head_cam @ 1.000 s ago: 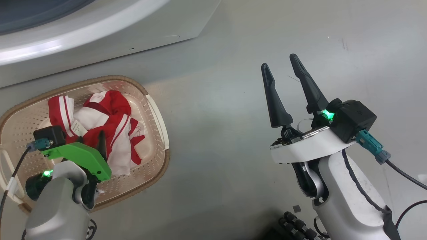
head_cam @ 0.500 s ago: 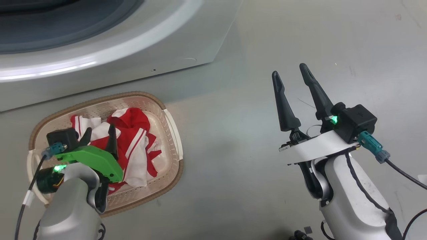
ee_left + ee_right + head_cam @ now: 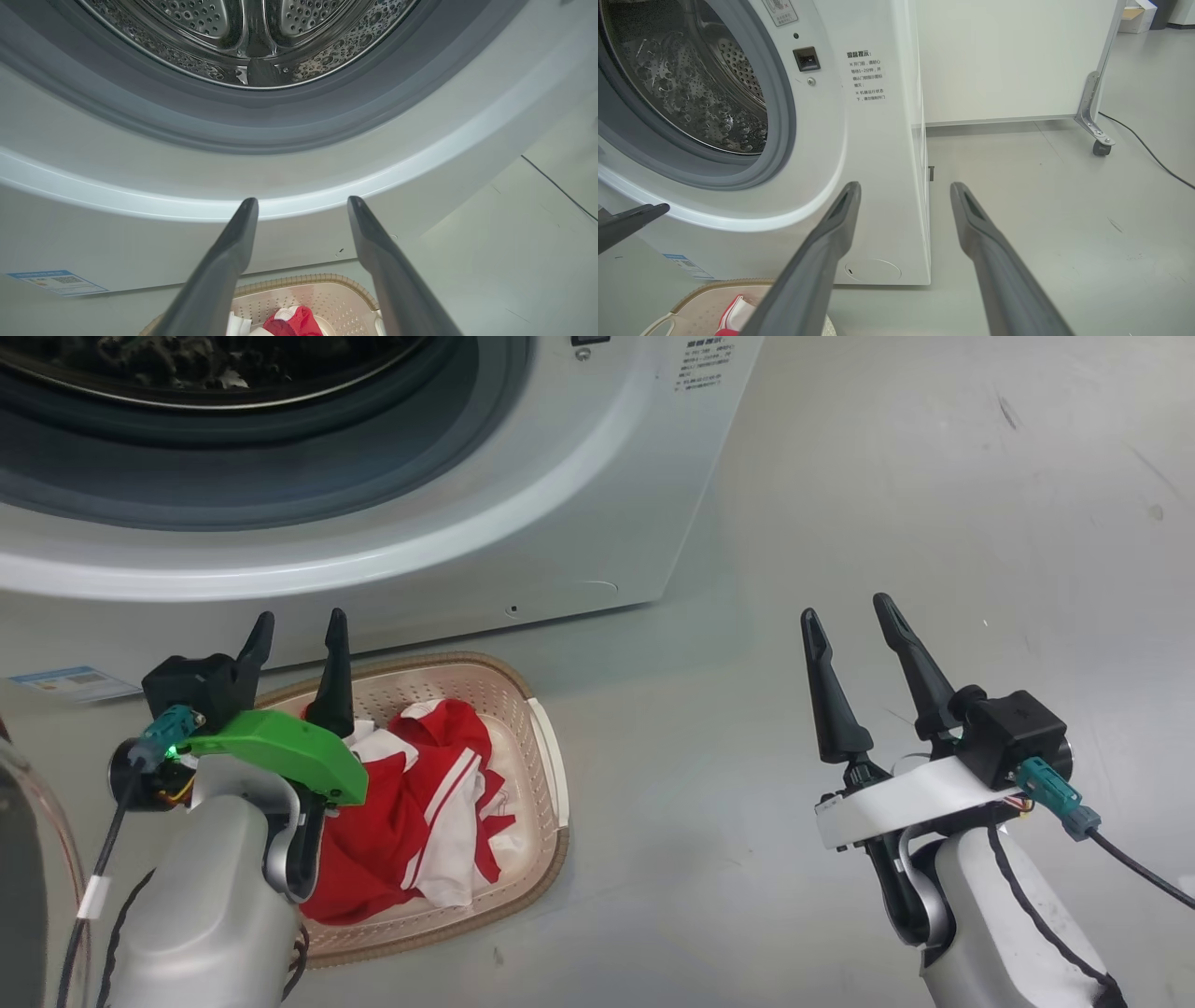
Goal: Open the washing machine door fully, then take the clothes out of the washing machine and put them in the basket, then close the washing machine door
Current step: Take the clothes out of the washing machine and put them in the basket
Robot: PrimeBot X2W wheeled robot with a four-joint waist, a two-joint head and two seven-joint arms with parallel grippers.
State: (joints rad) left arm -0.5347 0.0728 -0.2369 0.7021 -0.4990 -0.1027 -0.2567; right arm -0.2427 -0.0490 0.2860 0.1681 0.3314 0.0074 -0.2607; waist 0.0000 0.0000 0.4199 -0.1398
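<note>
The red and white clothes (image 3: 420, 821) lie bunched inside the cream basket (image 3: 546, 775), which stands on the floor in front of the washing machine (image 3: 597, 476). The machine's opening is uncovered, showing the grey gasket and an empty steel drum (image 3: 247, 37). At the left edge curves the clear glass of the washing machine door (image 3: 33, 859). My left gripper (image 3: 301, 616) is open and empty above the basket's far left rim, pointing at the machine's front. My right gripper (image 3: 844, 607) is open and empty over bare floor to the right of the basket.
A small blue label (image 3: 70, 681) sits low on the machine's front. To the right of the machine stands a white panel on a metal caster foot (image 3: 1099, 147), with a black cable (image 3: 1148, 149) running over the grey floor.
The head camera has tilted up, bringing the machine's opening into view. My left gripper has lifted from the clothes in the basket and now points at the machine, still open.
</note>
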